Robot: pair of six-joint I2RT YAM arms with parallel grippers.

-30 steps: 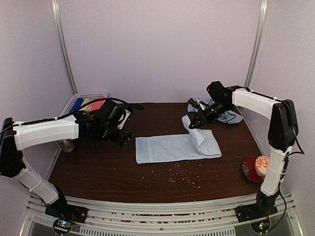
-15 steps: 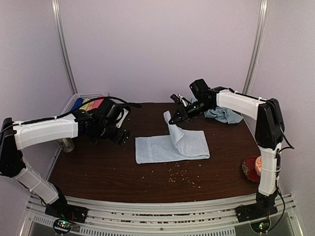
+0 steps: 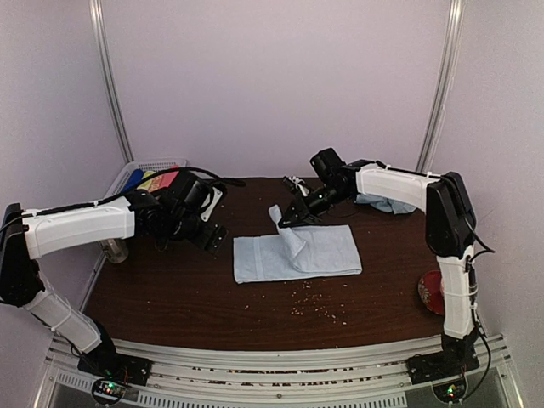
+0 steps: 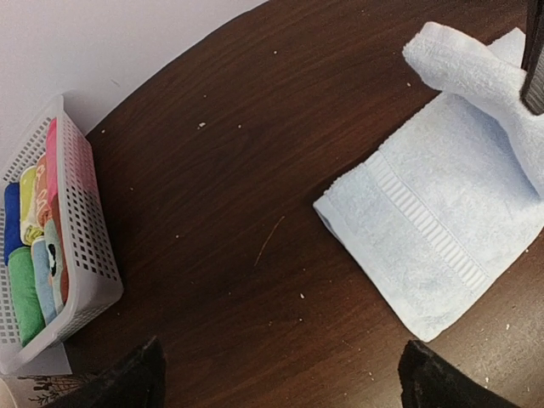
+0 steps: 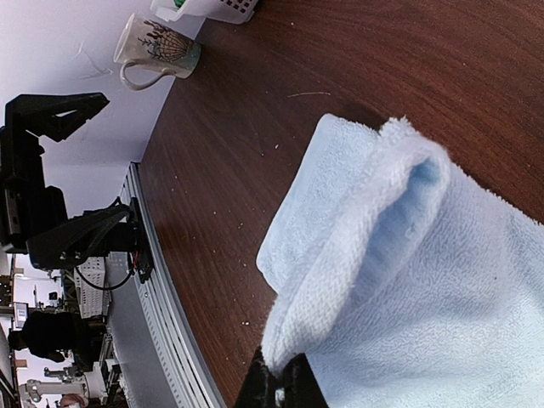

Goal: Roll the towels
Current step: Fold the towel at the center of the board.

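Observation:
A pale light-blue towel [image 3: 319,252] lies flat in the middle of the dark table, and in the left wrist view its ribbed end [image 4: 442,246] is the lower-left one. My right gripper [image 3: 291,218] is shut on the towel's edge and holds it up over the towel's middle, so a fold of cloth hangs from it. In the right wrist view the pinched fold [image 5: 374,221] rises from the closed right gripper [image 5: 280,384]. A second towel [image 3: 387,203] lies crumpled at the back right, behind the right arm. My left gripper [image 3: 212,239] hovers open left of the towel; nothing lies within this left gripper [image 4: 285,382].
A white basket [image 3: 127,176] of coloured rolls stands at the back left, also seen as the basket [image 4: 81,221] in the left wrist view. A mug [image 3: 116,252] sits near the left edge. A red dish [image 3: 435,291] is at the right front. Crumbs [image 3: 310,304] dot the table.
My right gripper has carried the towel's end leftwards over the flat part, so the fold now stands near the towel's middle. The left arm has barely moved.

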